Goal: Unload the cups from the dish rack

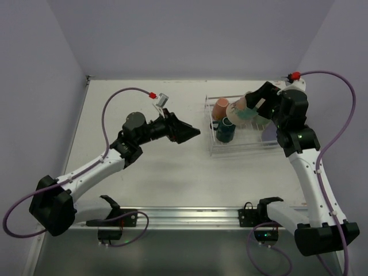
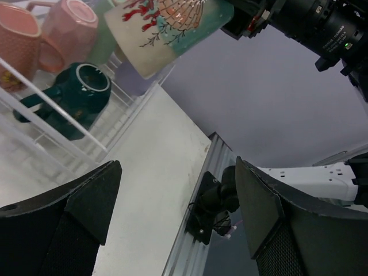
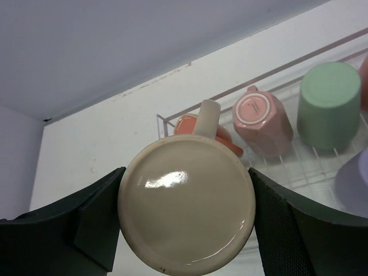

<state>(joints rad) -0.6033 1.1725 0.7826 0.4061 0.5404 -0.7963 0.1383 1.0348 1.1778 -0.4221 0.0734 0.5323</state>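
Observation:
My right gripper is shut on a cream mug with a coral and teal pattern, and holds it tilted above the dish rack. In the rack lie a salmon cup, a dark green mug and a lavender cup. The right wrist view also shows a pink faceted mug and a mint green tumbler. My left gripper is open and empty, just left of the rack, pointing at it.
The rack's wire bars stand close in front of the left gripper. A metal rail with the arm mounts runs along the near table edge. Grey walls close in the back and sides.

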